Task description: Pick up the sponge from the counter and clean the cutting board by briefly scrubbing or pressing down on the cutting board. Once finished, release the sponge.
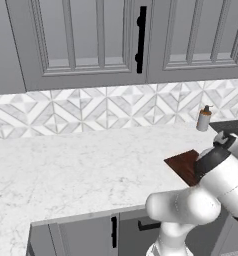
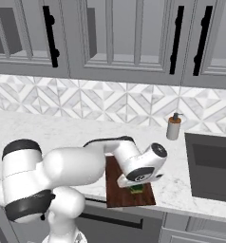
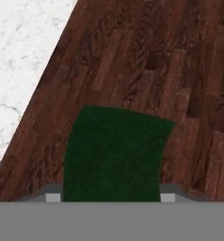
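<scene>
We see the gripper (image 3: 111, 197) closed on the sponge (image 3: 115, 153), green face toward the camera, long axis running along the gripper, above the cutting board (image 3: 151, 66) on the table (image 3: 24, 61).

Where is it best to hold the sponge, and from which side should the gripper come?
Grip the sponge across its two short side faces, coming straight down from above. It is a small block lying flat, green side up, on the cutting board, so only the sides offer faces. The gripper already straddles it this way.
</scene>
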You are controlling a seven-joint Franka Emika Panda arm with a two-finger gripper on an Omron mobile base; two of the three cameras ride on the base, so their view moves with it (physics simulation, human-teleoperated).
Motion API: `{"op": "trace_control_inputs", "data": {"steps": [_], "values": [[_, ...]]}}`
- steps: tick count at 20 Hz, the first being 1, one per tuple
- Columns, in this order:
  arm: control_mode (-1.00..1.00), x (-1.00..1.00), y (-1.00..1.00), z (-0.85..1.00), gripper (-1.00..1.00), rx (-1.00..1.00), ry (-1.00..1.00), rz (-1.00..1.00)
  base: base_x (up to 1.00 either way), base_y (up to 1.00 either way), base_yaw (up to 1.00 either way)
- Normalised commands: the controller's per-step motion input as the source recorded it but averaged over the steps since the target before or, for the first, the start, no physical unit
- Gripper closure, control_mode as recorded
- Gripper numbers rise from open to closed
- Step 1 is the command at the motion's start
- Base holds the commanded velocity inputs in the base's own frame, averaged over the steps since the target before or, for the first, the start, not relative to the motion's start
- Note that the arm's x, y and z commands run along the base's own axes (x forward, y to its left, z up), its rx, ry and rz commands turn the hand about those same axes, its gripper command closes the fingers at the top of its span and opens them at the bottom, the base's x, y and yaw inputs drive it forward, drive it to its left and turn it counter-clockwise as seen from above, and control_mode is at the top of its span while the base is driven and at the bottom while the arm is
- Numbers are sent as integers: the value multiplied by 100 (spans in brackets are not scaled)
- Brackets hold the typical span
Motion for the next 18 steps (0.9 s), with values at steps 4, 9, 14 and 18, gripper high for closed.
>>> {"op": "trace_control_inputs", "data": {"steps": [4,9,14,18], "values": [[-100,39,86,21,100,0,12,0,0,0,0],[-100,8,100,5,100,0,19,8,0,0,0],[-100,6,100,0,100,0,24,27,0,0,0],[-100,24,100,0,100,0,18,25,0,0,0]]}}
